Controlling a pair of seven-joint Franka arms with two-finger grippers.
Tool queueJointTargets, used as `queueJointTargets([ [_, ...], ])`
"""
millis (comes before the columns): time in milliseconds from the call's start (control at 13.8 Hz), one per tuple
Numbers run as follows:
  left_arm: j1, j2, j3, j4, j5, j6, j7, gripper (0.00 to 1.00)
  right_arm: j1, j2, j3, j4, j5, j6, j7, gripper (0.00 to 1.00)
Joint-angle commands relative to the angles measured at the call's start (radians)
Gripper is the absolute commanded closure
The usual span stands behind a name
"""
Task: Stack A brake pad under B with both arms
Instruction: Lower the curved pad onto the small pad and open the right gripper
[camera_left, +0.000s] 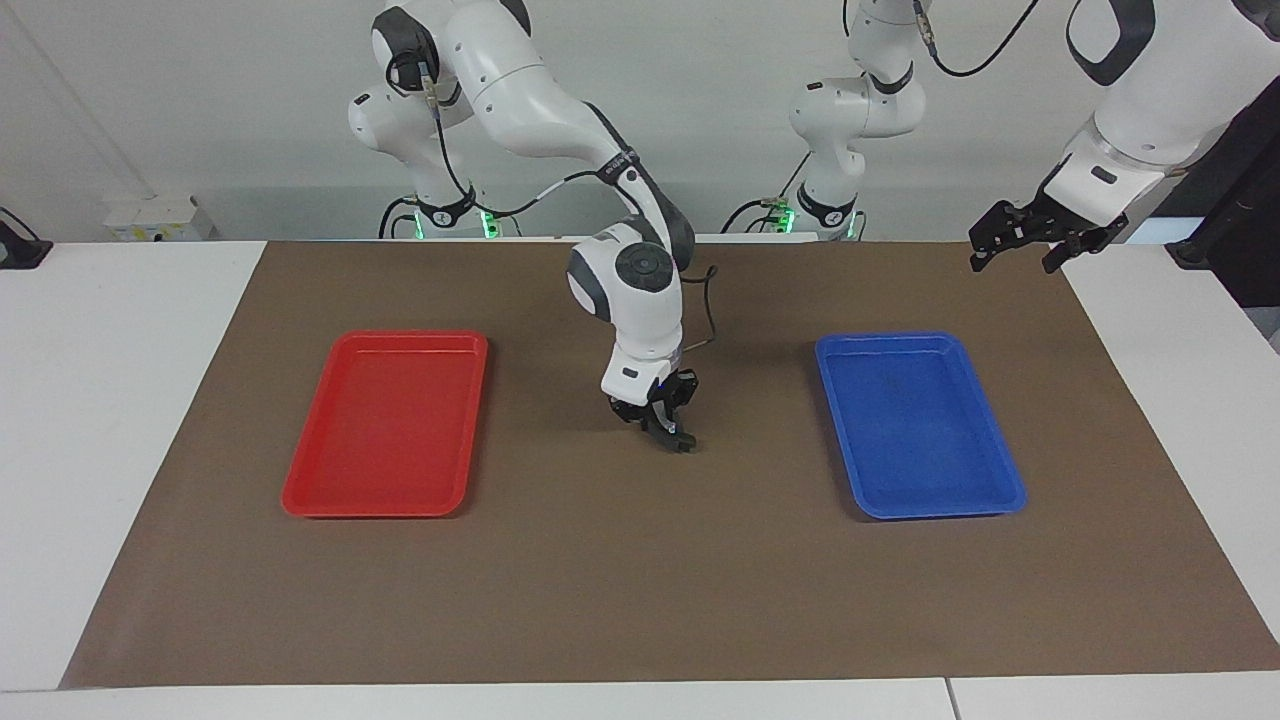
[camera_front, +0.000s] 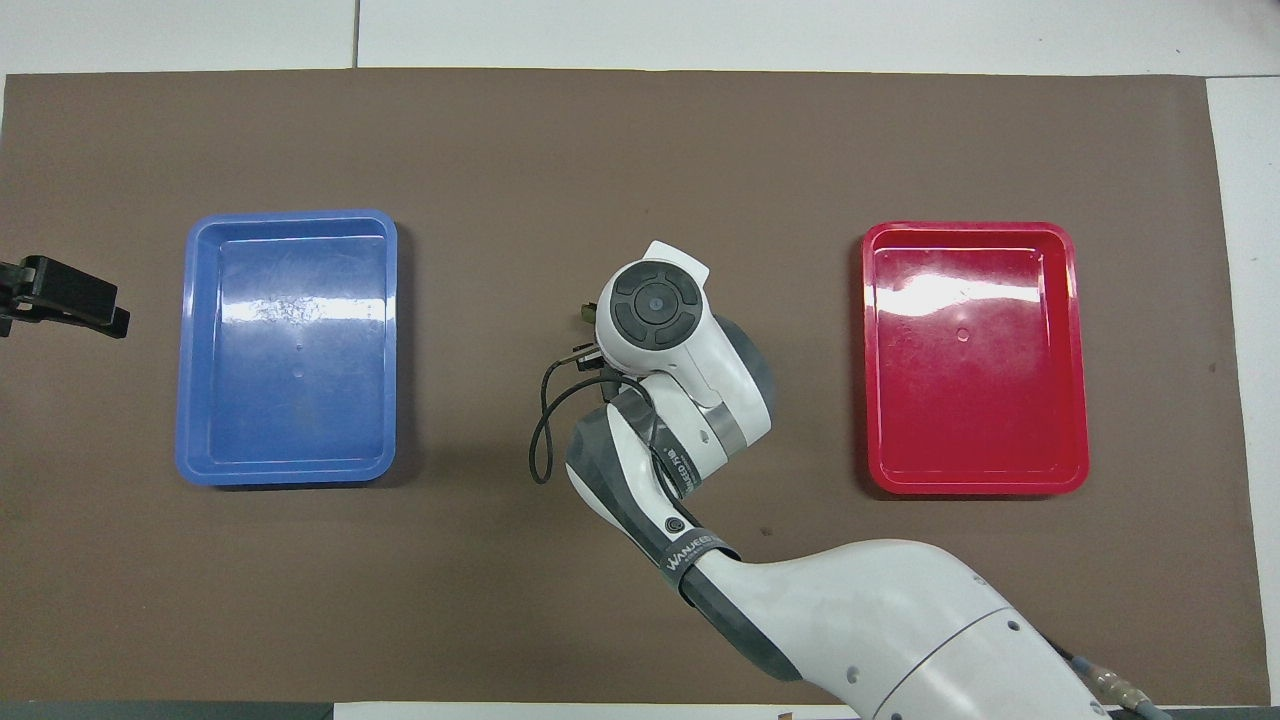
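- At the middle of the counter (camera_left: 640, 600), between the two trays, the right gripper (camera_left: 668, 428) is down at the brown mat (camera_left: 640, 560), its tips at or almost on the surface.
- Something small and dark sits at those tips; it cannot be told whether this is a brake pad, but the jaws are clamped on it.
- In the overhead view the right arm's wrist covers the gripper and whatever lies beneath it, so neither the A brake pad nor B can be made out in either view.
- The red tray (camera_left: 390, 425) lies toward the right arm's end of the counter and holds nothing visible.
- The blue tray (camera_left: 915, 425) lies toward the left arm's end, its inside likewise bare.
- The left gripper (camera_left: 1018, 247) hangs raised over the mat's edge at the left arm's end, well apart from the blue tray, waiting with its jaws apart and nothing between them.
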Motion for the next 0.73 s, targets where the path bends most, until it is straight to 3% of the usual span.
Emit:
queueJointTargets([
  [0,0.009,-0.008,-0.003,-0.004,-0.003,-0.013,0.009,0.0,0.003,-0.003,0.002,-0.018,0.021,0.03,0.012,0.86],
  [73,0.009,-0.008,-0.003,-0.004,-0.003,-0.013,0.009,0.0,0.005,-0.005,0.002,-0.02,0.027,0.032,0.017,0.3],
  [145,0.009,-0.008,-0.001,-0.004,-0.003,-0.013,0.009,0.0,0.009,-0.006,0.002,-0.018,0.027,0.027,0.038,0.01],
  [363,0.009,-0.008,-0.003,-0.004,-0.003,-0.013,0.009,0.0,0.009,-0.025,0.002,-0.011,0.027,-0.004,0.052,0.01],
  [653,0.009,-0.008,-0.003,-0.004,-0.003,-0.013,0.009,0.0,-0.049,-0.149,-0.013,-0.018,0.018,-0.108,0.073,0.01],
])
